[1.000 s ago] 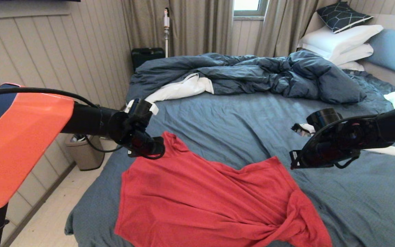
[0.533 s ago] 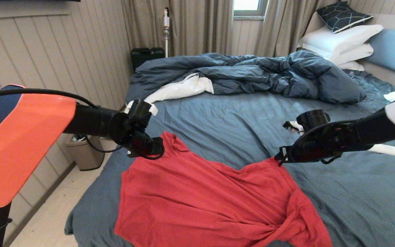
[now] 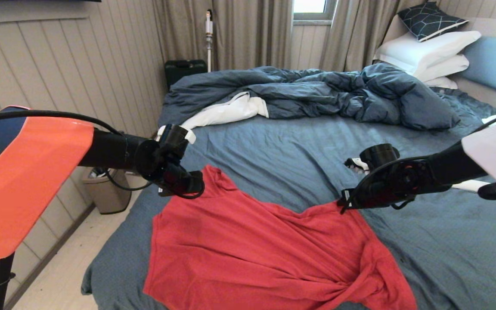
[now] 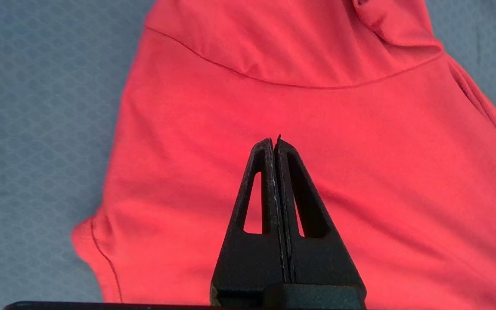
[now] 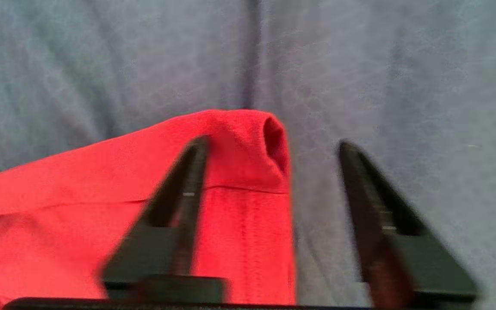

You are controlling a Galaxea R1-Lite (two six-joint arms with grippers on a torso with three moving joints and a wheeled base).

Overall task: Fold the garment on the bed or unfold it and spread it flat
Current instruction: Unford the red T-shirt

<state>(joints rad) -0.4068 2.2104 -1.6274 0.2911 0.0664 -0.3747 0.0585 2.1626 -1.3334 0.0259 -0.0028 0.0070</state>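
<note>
The red garment point(image 3: 252, 249) lies spread but wrinkled on the near part of the bed point(image 3: 282, 146), its right side bunched into a twist. My left gripper point(image 3: 190, 187) hovers over the garment's far left corner. In the left wrist view this gripper point(image 4: 276, 140) is shut, with nothing between its fingers and red cloth point(image 4: 317, 107) below. My right gripper point(image 3: 343, 206) is at the garment's far right corner. In the right wrist view it point(image 5: 274, 142) is open, straddling a raised fold of the red hem point(image 5: 235, 142) over the sheet point(image 5: 360, 64).
A rumpled dark blue duvet point(image 3: 317, 92) lies across the far half of the bed. White pillows point(image 3: 429, 51) are stacked at the far right. A white cloth point(image 3: 480, 186) lies under the right arm. A bin point(image 3: 103, 191) stands on the floor to the left.
My right arm has moved left and slightly down, bringing its gripper onto the garment's far right corner. The left arm has hardly moved.
</note>
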